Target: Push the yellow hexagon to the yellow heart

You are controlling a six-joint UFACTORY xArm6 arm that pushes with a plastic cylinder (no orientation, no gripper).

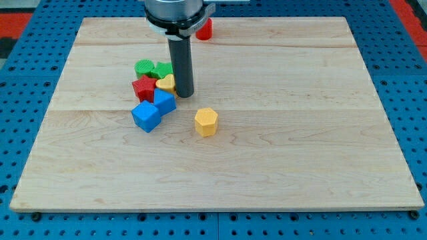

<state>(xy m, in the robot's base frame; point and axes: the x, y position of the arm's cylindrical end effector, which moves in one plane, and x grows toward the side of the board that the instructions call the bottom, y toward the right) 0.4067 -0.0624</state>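
Note:
The yellow hexagon (206, 122) lies alone near the middle of the wooden board. The yellow heart (166, 83) sits up and to its left, inside a cluster of blocks. My tip (184, 95) rests on the board right beside the yellow heart, touching or almost touching its right side. The tip is above and to the left of the yellow hexagon, with a clear gap between them.
Around the heart lie a red star (143, 87), two green blocks (144, 67) (162, 69), a blue cube and a blue triangular block. A red block (204, 29) sits at the view's top, partly hidden by the arm. The board (300, 133) lies on a blue perforated table.

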